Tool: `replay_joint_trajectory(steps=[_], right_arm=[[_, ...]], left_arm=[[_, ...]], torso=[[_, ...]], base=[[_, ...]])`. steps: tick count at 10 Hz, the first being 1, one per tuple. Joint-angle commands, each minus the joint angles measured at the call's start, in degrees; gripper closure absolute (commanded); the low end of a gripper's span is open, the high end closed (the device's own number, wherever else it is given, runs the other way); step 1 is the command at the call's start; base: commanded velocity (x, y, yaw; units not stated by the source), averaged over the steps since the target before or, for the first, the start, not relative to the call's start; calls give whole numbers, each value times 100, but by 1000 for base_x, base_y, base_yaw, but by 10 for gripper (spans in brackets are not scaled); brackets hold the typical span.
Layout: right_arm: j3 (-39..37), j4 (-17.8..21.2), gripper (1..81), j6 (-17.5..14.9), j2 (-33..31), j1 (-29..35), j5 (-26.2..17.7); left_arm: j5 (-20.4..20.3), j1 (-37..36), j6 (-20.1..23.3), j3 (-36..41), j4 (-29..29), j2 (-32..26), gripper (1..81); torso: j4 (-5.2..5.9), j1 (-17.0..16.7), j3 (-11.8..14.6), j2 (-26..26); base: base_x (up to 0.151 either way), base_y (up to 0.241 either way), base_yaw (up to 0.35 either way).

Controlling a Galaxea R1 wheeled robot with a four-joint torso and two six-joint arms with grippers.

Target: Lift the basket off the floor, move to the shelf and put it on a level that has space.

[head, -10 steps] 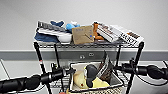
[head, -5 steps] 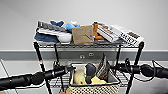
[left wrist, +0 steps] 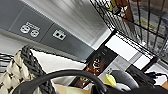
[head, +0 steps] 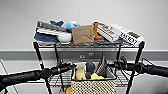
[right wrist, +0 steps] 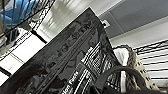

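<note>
The basket (head: 93, 86), with dotted weave and a dark rim, hangs low in the middle of the head view, in front of the shelf (head: 37, 55). It holds a dark packet (head: 102, 65), yellow items and a dark round thing. My left gripper (head: 70, 66) is at its left rim and my right gripper (head: 112, 65) at its right rim, each gripping an end. The basket's braided edge (left wrist: 30, 65) shows close in the left wrist view, and its weave (right wrist: 135, 65) beside the dark packet (right wrist: 75, 57) in the right wrist view. The level (head: 56, 80) lies just behind the basket, at about rim height.
The top tier (head: 87, 45) is crowded with a brown box (head: 83, 34), books, blue cloth and a white bowl. A grey wall band with outlets (head: 86, 55) runs behind the rack. Thin black posts stand at both sides of the basket.
Both arms and the basket have moved closer to the rack and slightly down.
</note>
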Motion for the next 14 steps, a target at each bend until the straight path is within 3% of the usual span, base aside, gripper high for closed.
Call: replay_joint_trajectory(steps=[1, 10, 14], right_arm=[[-538, 93, 811, -32, 573, 1551, 698], [-2269, 84, 811, -32, 1646, 1631, 496], [-2770, 40, 811, -40, 1900, 1552, 329]], left_arm=[[-19, -1432, 107, -583, 233, 466, 811], [720, -1705, 107, -2517, 136, 1670, 811], [765, -1705, 98, -3054, 83, 2031, 811]], torso=[[0, 0, 0, 0], [0, 9, -9, 11], [0, 9, -11, 13]], base=[[0, 0, 0], [0, 0, 0], [0, 0, 0]])
